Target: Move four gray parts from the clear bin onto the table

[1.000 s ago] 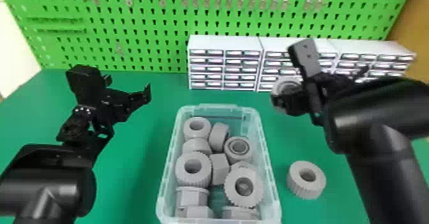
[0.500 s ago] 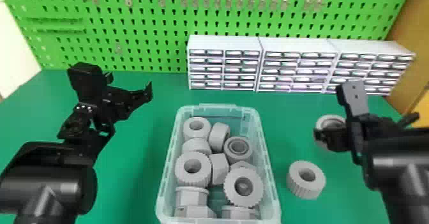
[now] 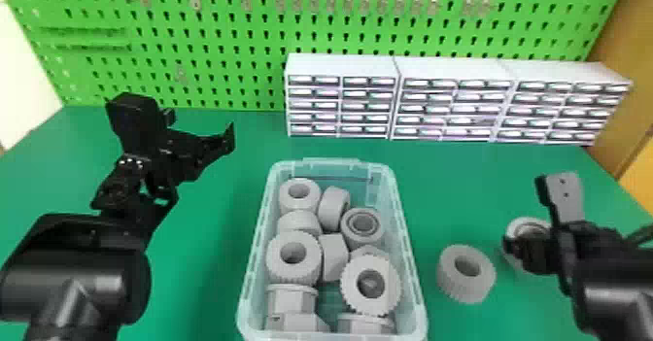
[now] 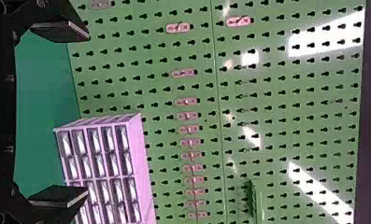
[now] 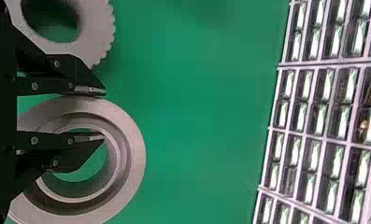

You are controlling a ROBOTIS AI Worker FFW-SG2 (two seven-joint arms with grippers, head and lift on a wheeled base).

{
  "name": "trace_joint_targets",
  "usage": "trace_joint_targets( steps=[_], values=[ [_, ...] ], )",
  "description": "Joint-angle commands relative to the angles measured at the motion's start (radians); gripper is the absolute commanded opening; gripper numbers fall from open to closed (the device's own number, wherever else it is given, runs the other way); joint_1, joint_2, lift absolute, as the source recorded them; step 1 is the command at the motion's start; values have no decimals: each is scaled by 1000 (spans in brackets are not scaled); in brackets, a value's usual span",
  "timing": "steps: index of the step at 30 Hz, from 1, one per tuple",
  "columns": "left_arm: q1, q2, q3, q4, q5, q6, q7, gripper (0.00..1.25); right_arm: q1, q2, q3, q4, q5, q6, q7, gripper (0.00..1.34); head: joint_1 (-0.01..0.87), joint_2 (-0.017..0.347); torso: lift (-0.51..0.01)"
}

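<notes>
Right gripper [image 5: 103,115]: jaws are pinching one wall of a gray ring part [image 5: 134,158], one finger lying along the outside, the other sitting inside the bore. Ring is lying out on the right side, low over or on the counter [image 3: 204,277]; cannot tell whether it is touching. Toothed gray part [image 3: 461,286] is resting just beside it; more gray parts [image 3: 294,274] are lying piled in the clear bin [image 3: 412,267]. Left gripper [image 4: 88,113] is idling left of the bin, jaws spread.

Handling, judged: ring is looking stiff and probably light, not fragile; a modest squeeze should be enough. Outer face is appearing smooth and curved, so slip or pivoting is possible with the hold being to one side. Wall is offering the best grip, with the bore giving one finger room. On release, jaws are needing a straight lift to avoid dragging the ring.
</notes>
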Motion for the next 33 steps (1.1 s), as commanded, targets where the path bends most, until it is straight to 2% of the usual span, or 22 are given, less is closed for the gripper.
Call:
trace_joint_targets(
  steps=[1,12,27,29,33],
  values=[
    [1,-2,2,0,4,0,0,1121,16,1,-32,27,-13,-37,0,316,678,34,-50],
    [1,-5,4,0,8,2,-1,1121,22,21,-57,82,-25,-112,0,316,678,34,-50],
    [1,-7,5,0,10,3,-1,1121,19,23,-52,104,-31,-135,0,324,678,34,-50],
    [1,-7,4,0,10,3,-1,1121,19,24,-52,105,-31,-135,0,380,678,34,-50],
    [1,-7,4,0,10,6,-1,1121,19,20,-41,105,-18,-135,0,586,678,34,-50]
  ],
)
